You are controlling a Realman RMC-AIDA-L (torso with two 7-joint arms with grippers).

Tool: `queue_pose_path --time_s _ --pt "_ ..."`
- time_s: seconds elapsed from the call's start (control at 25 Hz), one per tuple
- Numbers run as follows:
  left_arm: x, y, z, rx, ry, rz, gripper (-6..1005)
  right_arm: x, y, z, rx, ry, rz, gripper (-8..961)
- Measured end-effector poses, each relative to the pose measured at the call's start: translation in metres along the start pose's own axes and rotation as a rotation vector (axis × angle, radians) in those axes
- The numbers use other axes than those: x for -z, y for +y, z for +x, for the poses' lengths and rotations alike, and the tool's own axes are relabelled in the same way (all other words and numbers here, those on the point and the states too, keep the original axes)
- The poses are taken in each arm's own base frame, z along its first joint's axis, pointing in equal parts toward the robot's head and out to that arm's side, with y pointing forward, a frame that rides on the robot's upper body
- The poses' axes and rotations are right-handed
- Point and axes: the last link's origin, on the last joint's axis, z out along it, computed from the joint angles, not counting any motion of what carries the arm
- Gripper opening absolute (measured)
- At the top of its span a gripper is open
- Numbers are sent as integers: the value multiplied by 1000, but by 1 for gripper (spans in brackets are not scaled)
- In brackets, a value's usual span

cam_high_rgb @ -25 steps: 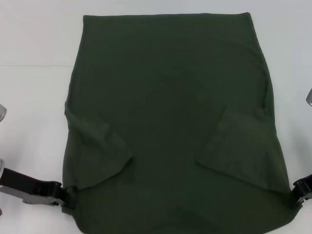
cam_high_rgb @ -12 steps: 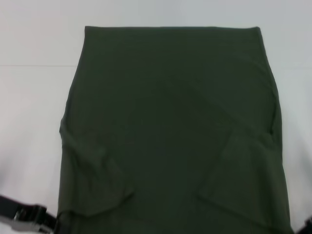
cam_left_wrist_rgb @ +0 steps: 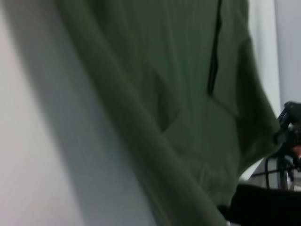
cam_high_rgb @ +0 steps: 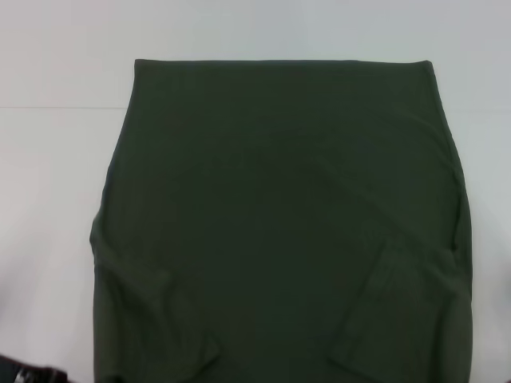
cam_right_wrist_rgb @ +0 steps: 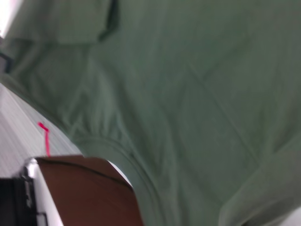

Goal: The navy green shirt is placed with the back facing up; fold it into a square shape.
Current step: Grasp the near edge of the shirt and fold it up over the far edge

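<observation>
The navy green shirt (cam_high_rgb: 279, 223) is a plain dark olive cloth that fills most of the head view, its straight far hem lying flat on the white table (cam_high_rgb: 48, 199). Both sleeves are folded in over the body near the bottom edge. Only a black sliver of my left gripper (cam_high_rgb: 22, 373) shows at the bottom left, by the shirt's near left corner. In the left wrist view the shirt (cam_left_wrist_rgb: 188, 94) hangs lifted off the table with a shadow under it, and my right gripper (cam_left_wrist_rgb: 290, 123) sits at its near right corner. Up close, the right wrist view shows the shirt (cam_right_wrist_rgb: 188, 94).
Bare white table lies to the left, right and beyond the shirt. A brown, white-edged object (cam_right_wrist_rgb: 84, 188) shows under the shirt's edge in the right wrist view.
The shirt's near edge and both grippers have moved toward me and out of the bottom of the head view. The far hem has slid nearer too, and the folded sleeves shifted with it.
</observation>
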Motion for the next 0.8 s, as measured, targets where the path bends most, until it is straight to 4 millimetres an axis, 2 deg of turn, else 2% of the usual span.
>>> queue_pose_path --time_s 0.16,0.28,0.32,0.44,0.6,0.8 --pt "11 5 16 -54 149 -42 37 9 4 -8 18 -108 -55 65" --pt "25 11 34 -95 332 -88 36 20 5 -13 21 -219 -90 65" --pt "28 12 37 -97 376 -100 36 28 5 -16 21 -295 -115 65" --pt "37 13 45 -96 480 -132 36 37 4 -18 21 -377 -136 65" --pt "45 12 55 -87 631 -172 36 54 -1 -18 27 -547 -158 65" --pt "46 6 70 -78 787 -174 36 69 -16 -23 12 -712 -125 65"
